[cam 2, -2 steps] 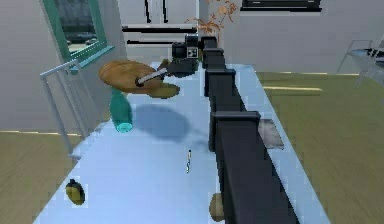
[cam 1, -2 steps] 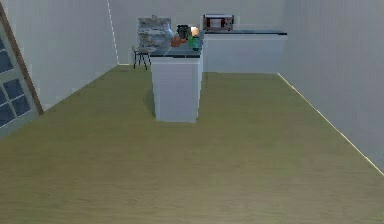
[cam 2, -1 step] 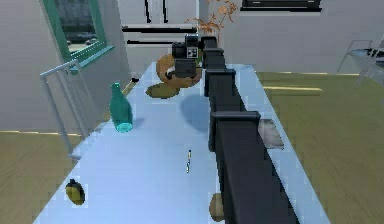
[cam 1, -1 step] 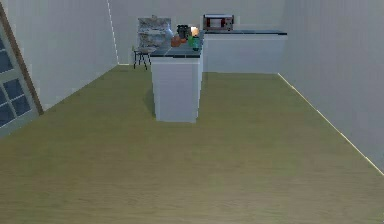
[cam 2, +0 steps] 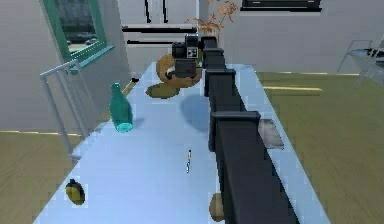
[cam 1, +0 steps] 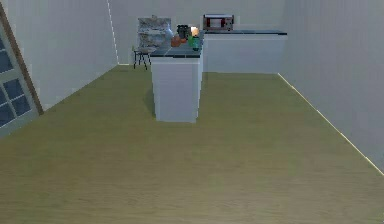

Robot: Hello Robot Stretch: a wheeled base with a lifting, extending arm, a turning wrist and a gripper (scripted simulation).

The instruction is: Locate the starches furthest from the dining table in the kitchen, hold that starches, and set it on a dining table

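On the pale blue counter in the arm side view: dark arm stretched along it, jaws at its far end, near a brown rounded lump, bread or potato by colour. Cannot tell whether spread, pressed together or holding anything. Nearer: teal bottle, thin utensil, small dark blob. Ahead in the forward view: white island counter, red-framed microwave on the far worktop.

Near half of the tabletop is mostly open. Teal bottle stands left of the arm, and brown lumps crowd by the claw.
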